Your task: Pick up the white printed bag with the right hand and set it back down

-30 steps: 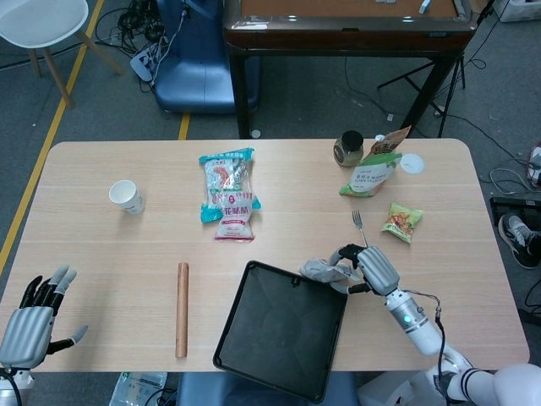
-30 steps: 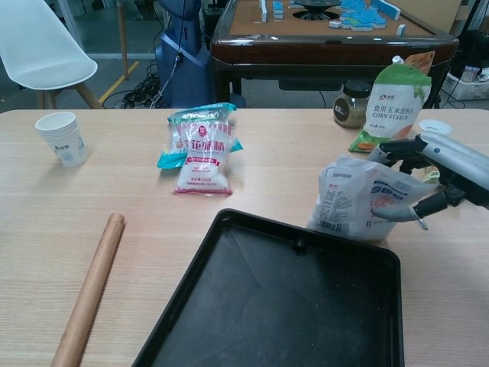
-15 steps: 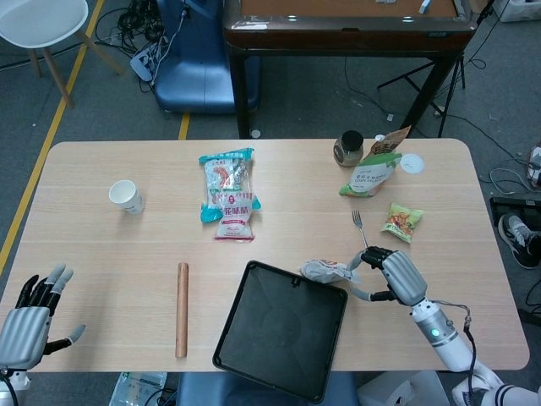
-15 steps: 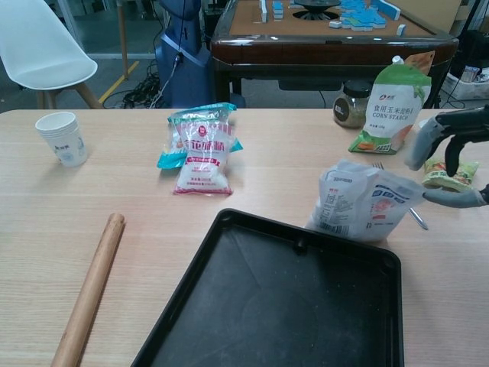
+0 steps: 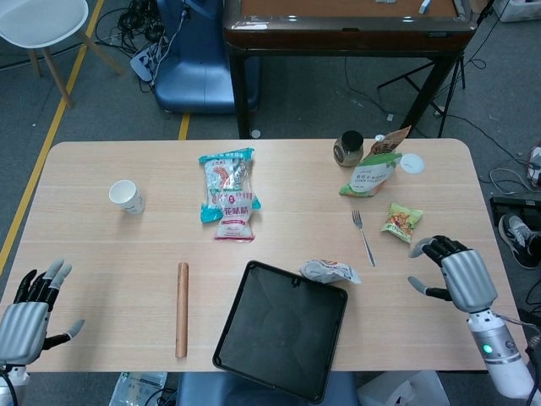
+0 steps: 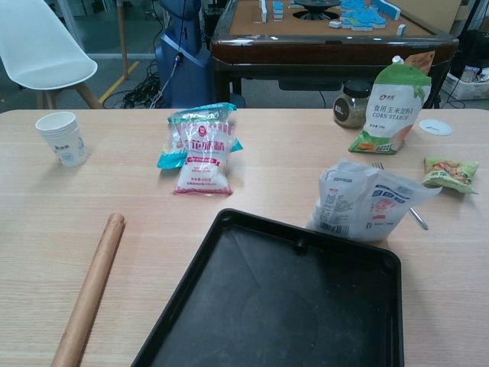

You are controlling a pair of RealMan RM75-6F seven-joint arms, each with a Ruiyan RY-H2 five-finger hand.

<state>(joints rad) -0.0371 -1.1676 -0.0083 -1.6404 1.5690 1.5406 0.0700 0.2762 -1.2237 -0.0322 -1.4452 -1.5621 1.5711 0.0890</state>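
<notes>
Bag (image 5: 328, 271) lies free beside right hand (image 5: 451, 272).

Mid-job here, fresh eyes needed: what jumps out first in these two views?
The big black tray at the table's near edge dominates, with the white printed bag on the table at its far right corner, nothing gripping it. The right hand hovers off to the bag's right, fingers apart and empty. The left hand sits open at the near left corner, and a wooden rolling pin lies left of the tray.
</notes>
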